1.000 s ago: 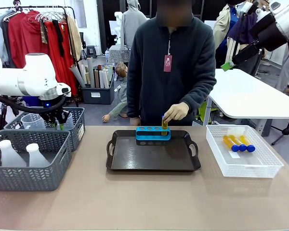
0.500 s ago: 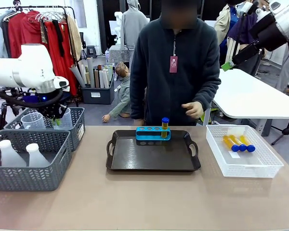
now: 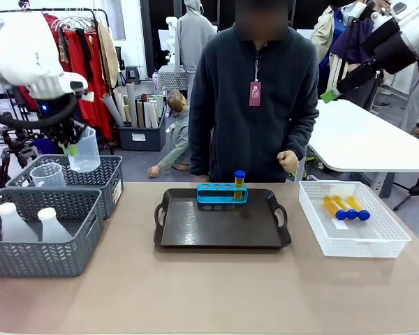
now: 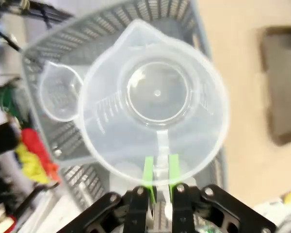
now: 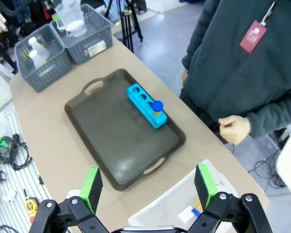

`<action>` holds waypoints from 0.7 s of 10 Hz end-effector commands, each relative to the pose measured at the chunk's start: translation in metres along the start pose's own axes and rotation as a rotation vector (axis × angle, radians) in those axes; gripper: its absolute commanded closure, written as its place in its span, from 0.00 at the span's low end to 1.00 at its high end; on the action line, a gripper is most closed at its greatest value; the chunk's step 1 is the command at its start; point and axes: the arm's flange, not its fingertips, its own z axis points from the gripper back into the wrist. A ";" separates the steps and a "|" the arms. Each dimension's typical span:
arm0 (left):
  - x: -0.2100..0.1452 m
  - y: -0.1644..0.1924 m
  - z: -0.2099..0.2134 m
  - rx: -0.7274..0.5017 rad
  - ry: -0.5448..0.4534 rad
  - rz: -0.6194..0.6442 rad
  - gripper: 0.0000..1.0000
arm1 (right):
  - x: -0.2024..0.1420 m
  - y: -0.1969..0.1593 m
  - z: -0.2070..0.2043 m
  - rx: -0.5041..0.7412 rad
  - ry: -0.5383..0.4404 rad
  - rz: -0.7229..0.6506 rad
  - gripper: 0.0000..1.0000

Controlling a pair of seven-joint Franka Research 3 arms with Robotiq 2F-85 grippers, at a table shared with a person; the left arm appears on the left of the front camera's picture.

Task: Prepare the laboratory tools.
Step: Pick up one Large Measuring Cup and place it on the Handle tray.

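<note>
My left gripper (image 3: 72, 147) hangs above the rear grey basket (image 3: 110, 183), shut on the handle of a clear measuring beaker (image 3: 84, 151). In the left wrist view the green pads of that gripper (image 4: 160, 171) pinch the handle of the beaker (image 4: 155, 102), seen from above. A second beaker (image 3: 47, 174) stays in that basket. Two white conical flasks (image 3: 15, 223) stand in the front grey basket (image 3: 45, 262). One amber tube with a blue cap (image 3: 239, 183) stands in the blue rack (image 3: 222, 194) on the dark tray (image 3: 222, 227). Three tubes (image 3: 346, 207) lie in the white lattice basket (image 3: 356, 241). My right gripper (image 5: 148, 187) is open, high over the table.
A person stands at the far side, with a hand (image 3: 288, 160) held in a loose fist near the waist, right of the tray. The tabletop (image 3: 209, 293) in front of the tray is bare. A white table (image 3: 366, 139) stands behind on the right.
My left arm has risen and lifted the beaker out of the rear grey basket. The person's hand left the tube standing in the rack and drew back.
</note>
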 end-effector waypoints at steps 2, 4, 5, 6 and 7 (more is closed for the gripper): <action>-0.031 -0.019 0.063 -0.022 -0.058 -0.121 1.00 | 0.000 0.000 0.002 0.011 -0.013 -0.001 0.00; -0.045 -0.037 0.100 -0.026 -0.078 -0.182 1.00 | 0.000 0.000 0.002 0.011 -0.013 -0.001 0.00; -0.045 -0.037 0.111 -0.022 -0.092 -0.213 1.00 | 0.000 0.000 0.002 0.011 -0.013 -0.001 0.00; -0.052 -0.040 0.127 -0.012 -0.102 -0.234 1.00 | 0.000 0.000 0.002 0.011 -0.013 -0.001 0.00; -0.057 -0.051 0.137 -0.001 -0.134 -0.230 1.00 | 0.000 0.000 0.002 0.011 -0.013 -0.001 0.00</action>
